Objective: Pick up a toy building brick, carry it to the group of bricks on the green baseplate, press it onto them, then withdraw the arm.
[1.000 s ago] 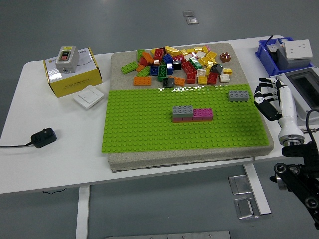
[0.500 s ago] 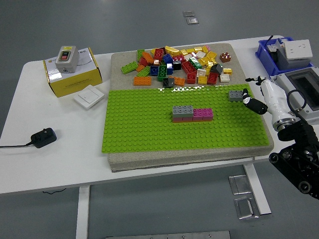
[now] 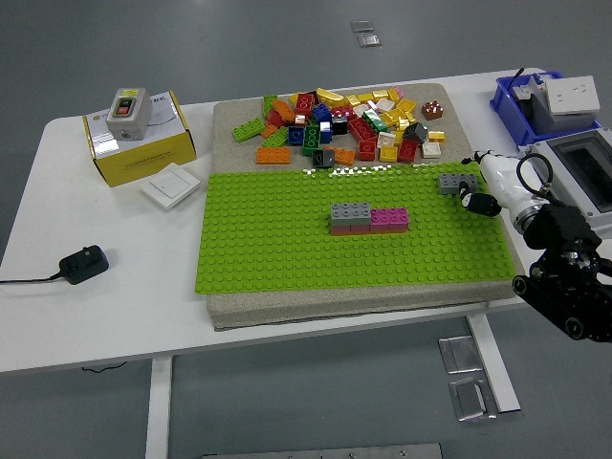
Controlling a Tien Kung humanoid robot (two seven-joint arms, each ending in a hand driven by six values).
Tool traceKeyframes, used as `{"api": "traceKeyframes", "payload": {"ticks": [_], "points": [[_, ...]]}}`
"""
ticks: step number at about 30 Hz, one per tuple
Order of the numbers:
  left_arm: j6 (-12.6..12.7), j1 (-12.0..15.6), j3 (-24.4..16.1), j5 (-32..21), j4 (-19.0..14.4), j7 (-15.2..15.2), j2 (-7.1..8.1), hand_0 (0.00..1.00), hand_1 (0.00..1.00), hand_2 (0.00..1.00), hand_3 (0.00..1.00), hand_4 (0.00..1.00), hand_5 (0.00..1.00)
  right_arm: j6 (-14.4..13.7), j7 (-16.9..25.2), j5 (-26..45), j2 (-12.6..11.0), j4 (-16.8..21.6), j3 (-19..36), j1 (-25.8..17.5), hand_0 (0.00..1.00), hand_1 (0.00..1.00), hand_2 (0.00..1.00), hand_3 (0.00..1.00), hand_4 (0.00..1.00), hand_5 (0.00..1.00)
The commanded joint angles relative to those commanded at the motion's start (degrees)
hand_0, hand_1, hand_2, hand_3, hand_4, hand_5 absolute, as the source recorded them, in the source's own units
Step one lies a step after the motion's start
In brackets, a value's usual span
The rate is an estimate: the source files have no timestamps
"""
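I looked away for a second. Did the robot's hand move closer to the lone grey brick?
Yes. The right hand has swung left from beside the blue bin, over the green baseplate edge, and is now right next to the grey brick.

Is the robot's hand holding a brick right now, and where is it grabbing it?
Not clearly. The right hand is right at the right end of the loose grey brick on the green baseplate, but whether it has gripped it cannot be told.
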Motion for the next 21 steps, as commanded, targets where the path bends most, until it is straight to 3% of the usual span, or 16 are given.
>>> {"api": "traceKeyframes", "payload": {"ticks": [11,20,21], "points": [[0.0,-0.4,0.4,0.0,0.0,0.1,0.34,0.663,0.662,0.588,0.604,0.211,0.652,1.9,0.0,1.5,2.5,-7.0,-3.1,3.6,0.764,0.831,0.92,0.825,0.519,0.358],[-0.1,-0.7,0.3,0.3,0.0,0.1,0.39,0.663,0.662,0.588,0.603,0.211,0.653,2.4,0.2,3.4,3.5,-8.5,-5.2,4.6,0.767,0.833,0.923,0.826,0.518,0.359],[-0.1,-0.7,0.3,0.4,0.0,0.1,0.39,0.663,0.661,0.589,0.605,0.212,0.654,2.3,0.2,3.6,3.6,-8.7,-5.2,4.7,0.767,0.831,0.917,0.767,0.515,0.358]]}}
